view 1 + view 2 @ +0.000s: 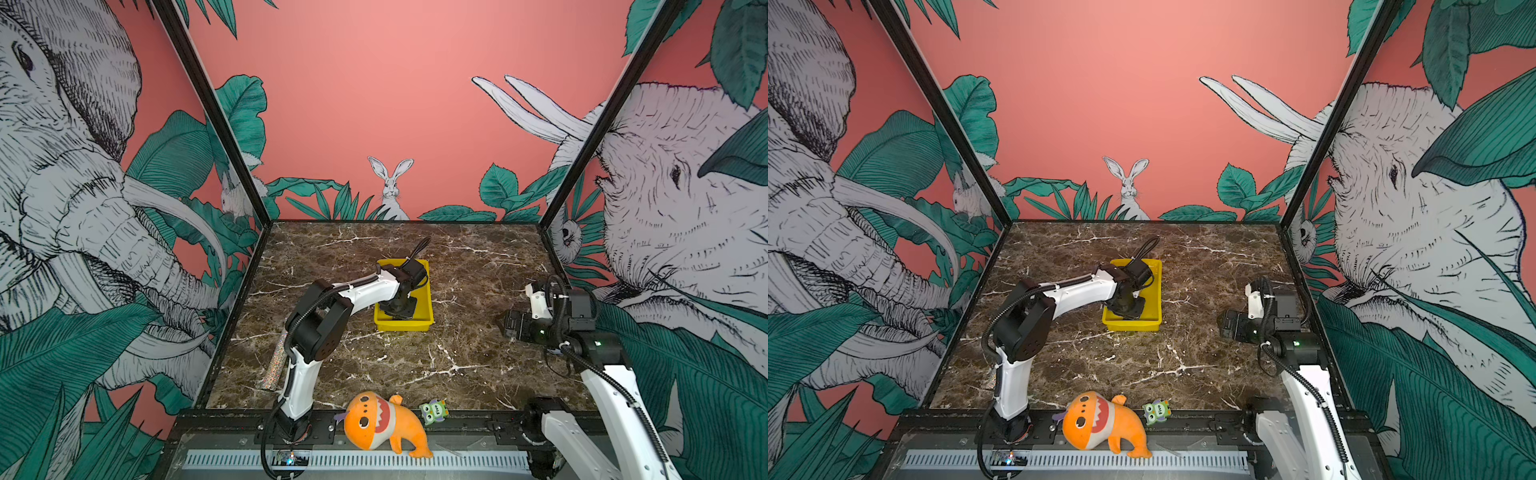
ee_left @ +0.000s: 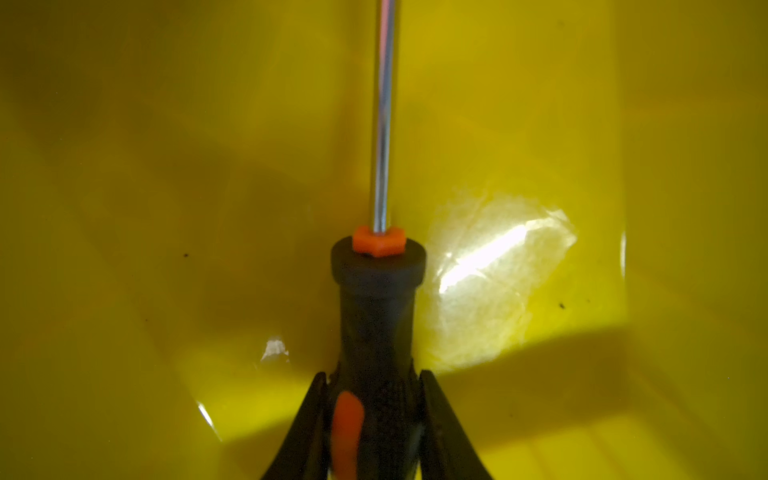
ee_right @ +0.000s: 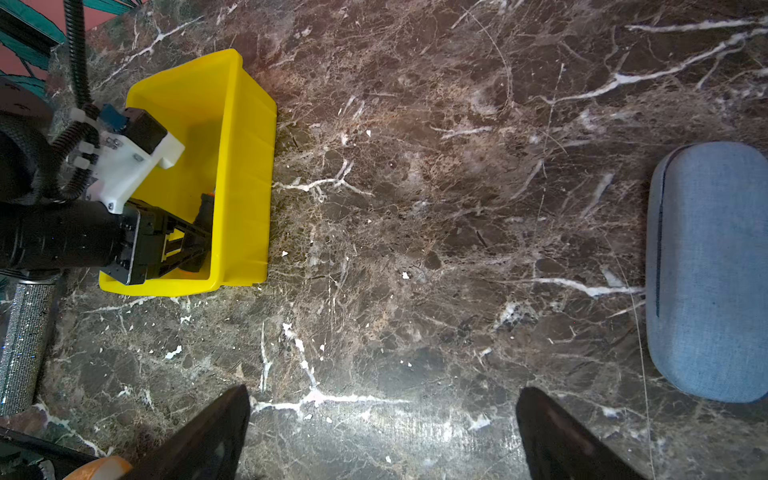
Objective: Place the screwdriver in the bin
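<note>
The screwdriver is down inside the bin, mid-bench toward the far edge. I'd lower it flat, keep the shaft off the wall, then release gently. My left gripper pinches the handle, jaws narrow. The right gripper gapes wide, empty.

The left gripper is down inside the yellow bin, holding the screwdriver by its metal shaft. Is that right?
No. The left gripper is down inside the bin, but it holds the screwdriver by its black handle, not the metal shaft. The left wrist view shows the fingers clamped on the handle, the shaft free.
</note>
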You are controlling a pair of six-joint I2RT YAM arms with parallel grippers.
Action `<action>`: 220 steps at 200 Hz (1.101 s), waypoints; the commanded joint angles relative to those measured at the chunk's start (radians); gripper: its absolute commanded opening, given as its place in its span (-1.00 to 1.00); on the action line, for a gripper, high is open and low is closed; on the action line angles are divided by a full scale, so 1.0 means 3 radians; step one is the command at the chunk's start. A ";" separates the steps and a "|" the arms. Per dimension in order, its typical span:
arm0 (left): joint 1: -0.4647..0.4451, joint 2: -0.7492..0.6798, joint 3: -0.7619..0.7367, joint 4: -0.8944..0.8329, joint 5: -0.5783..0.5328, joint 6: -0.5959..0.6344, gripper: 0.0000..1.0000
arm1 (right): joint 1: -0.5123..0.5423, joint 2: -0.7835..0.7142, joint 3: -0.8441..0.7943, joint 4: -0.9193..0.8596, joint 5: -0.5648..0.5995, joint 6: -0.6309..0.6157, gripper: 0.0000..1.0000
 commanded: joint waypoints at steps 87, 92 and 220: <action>-0.0011 -0.0305 0.0272 -0.0036 -0.0010 0.0050 0.11 | -0.0018 -0.0018 0.0003 -0.0007 0.0029 0.0020 0.99; -0.0011 -0.0337 0.0310 -0.0059 -0.0009 0.0065 0.15 | -0.0014 -0.0019 0.0002 -0.0007 0.0031 0.0018 0.99; 0.0894 -0.2279 -0.0445 0.0737 -0.0426 0.0518 0.99 | -0.0019 0.0304 0.0689 0.0470 0.0510 0.0215 0.98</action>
